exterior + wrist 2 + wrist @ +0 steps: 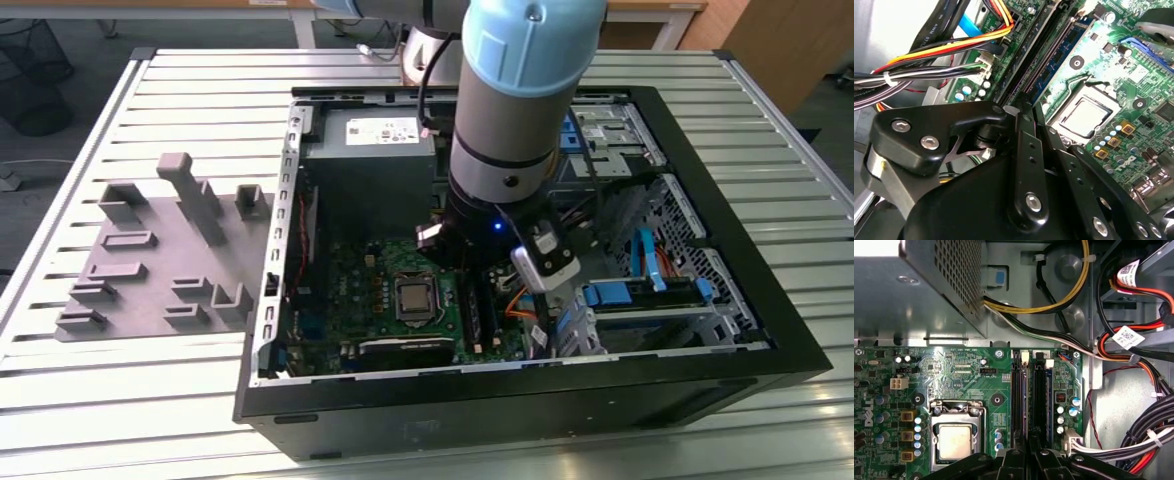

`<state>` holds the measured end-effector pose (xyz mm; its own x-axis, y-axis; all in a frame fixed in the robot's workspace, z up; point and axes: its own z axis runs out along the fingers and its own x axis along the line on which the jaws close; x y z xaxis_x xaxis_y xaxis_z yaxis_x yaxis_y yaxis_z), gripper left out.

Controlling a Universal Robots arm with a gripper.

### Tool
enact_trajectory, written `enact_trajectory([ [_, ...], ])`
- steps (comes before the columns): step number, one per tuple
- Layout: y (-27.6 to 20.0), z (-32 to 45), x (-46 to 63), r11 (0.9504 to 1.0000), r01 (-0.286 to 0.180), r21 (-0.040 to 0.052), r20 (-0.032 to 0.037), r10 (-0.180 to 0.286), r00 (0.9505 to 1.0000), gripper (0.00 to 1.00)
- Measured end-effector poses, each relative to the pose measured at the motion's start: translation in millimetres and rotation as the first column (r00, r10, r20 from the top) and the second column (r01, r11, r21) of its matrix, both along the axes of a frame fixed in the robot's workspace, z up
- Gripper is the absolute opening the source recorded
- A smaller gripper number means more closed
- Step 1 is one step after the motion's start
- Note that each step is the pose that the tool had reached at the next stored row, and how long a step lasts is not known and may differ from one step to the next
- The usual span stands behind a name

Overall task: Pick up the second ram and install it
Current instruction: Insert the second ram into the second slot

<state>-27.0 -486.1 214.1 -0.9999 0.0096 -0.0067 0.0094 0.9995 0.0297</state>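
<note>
The computer case (534,410) lies open on the slatted table (120,400). Near its middle the claw (471,281) hangs low over the green board (340,290). The claw is clenched. In the second wrist view a bluish-green memory stick (1056,60) stands on edge in a long slot, starting just beyond the claw (1036,112). The square processor (416,297) sits beside the slots, toward the exterior view's left. A bundle of cables (929,75) runs on the slots' other side. Farther back sits the grey power box (374,150). Outside the case, on the exterior view's left, a grey holder plate (147,250) lies on the table.
</note>
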Motion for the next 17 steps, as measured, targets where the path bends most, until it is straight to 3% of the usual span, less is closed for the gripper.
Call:
enact_trajectory([
  [17,0.2,-2.7,0.0,1.0000,0.000,-0.0003,0.0000,0.000,1.0000,0.14],
])
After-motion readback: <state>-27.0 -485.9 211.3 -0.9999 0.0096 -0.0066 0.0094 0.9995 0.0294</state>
